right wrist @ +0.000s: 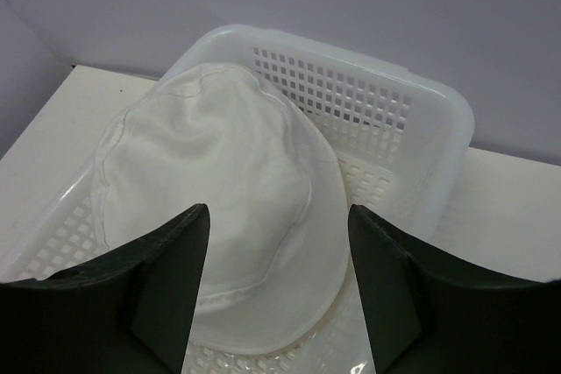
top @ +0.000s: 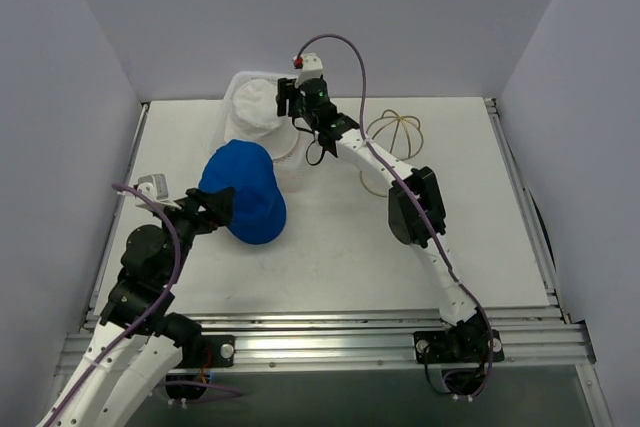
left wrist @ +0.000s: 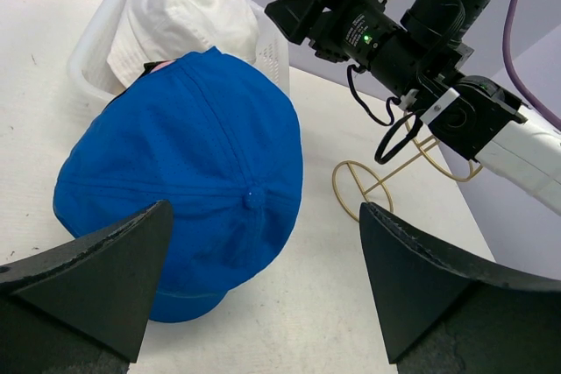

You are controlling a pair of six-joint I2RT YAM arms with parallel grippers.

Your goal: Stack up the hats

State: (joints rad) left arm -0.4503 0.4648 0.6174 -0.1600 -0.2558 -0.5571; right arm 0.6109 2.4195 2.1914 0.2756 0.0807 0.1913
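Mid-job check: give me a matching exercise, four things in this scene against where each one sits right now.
1 blue cap
2 off-white hat
3 gold wire frame
4 right tool

A inside the white mesh basket
B above the basket, open
C right of the basket
D just ahead of the open left tool

Pairs: 1-D, 2-A, 3-C, 4-B

lilac walls [top: 300,7], white tbl [top: 330,257], even light

Blue cap [left wrist: 188,172] lies beyond the wide-apart fingers [left wrist: 96,273].
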